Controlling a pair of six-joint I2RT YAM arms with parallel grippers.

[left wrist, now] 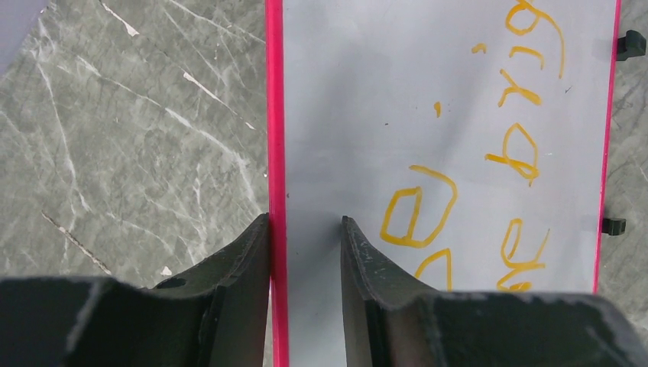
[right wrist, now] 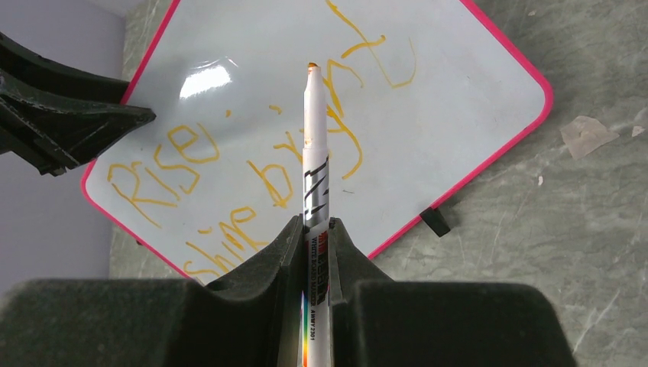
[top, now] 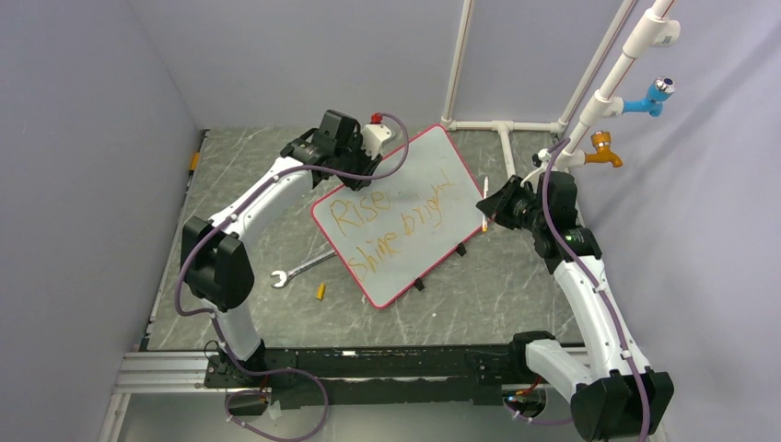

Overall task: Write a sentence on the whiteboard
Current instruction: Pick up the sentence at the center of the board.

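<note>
The whiteboard [top: 410, 189] lies turned diagonally on the grey table, with a red-pink rim. The sentence [top: 382, 226] runs in thin orange letters in two rows, "Rise" above "shine bright". My left gripper [left wrist: 306, 222] is at the board's far left edge [top: 361, 166]. Its jaws stand slightly apart and straddle the red rim [left wrist: 274, 115], holding nothing. My right gripper [right wrist: 313, 223] is shut on a white marker [right wrist: 313, 160] with an orange tip. It holds the marker just off the board's right edge [top: 485, 198]. The tip is lifted clear of the writing.
A silver wrench [top: 299, 267] and a small yellow cap [top: 320, 291] lie left of the board's near corner. Black clip feet [top: 460, 250] stick out from the board's near edge. White pipes with a blue tap [top: 652, 97] and an orange tap [top: 603, 152] stand at the back right.
</note>
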